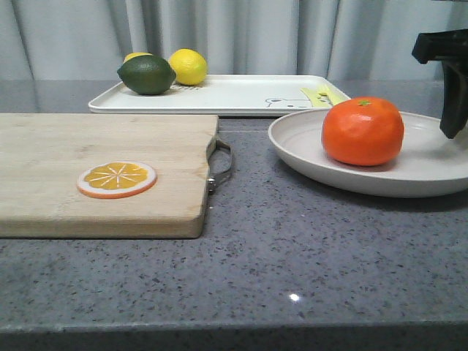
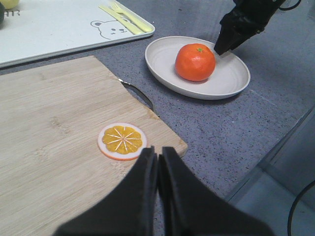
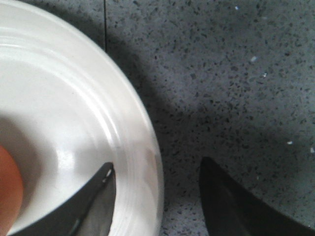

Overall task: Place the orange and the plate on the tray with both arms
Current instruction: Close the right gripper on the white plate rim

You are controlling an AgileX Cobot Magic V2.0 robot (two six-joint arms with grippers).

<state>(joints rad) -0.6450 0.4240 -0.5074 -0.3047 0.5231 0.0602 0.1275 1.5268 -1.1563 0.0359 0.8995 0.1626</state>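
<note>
The orange [image 1: 363, 130] sits on the off-white plate [image 1: 307, 157] at the right of the grey counter; both also show in the left wrist view, orange [image 2: 195, 62] and plate [image 2: 162, 61]. The white tray [image 1: 241, 95] with the bear drawing lies behind them. My right gripper [image 3: 156, 169] is open and straddles the plate's far right rim [image 3: 142, 147], one finger inside the plate, one outside over the counter; it is the dark shape at the right edge of the front view [image 1: 453, 80]. My left gripper [image 2: 157, 153] is shut and empty in the air short of the cutting board.
A wooden cutting board [image 1: 73, 146] with a metal handle lies at the left, a flat orange slice [image 1: 117, 179] on it. A green lime [image 1: 147, 74] and a yellow lemon [image 1: 188, 66] rest on the tray's left end. The counter's front edge is close.
</note>
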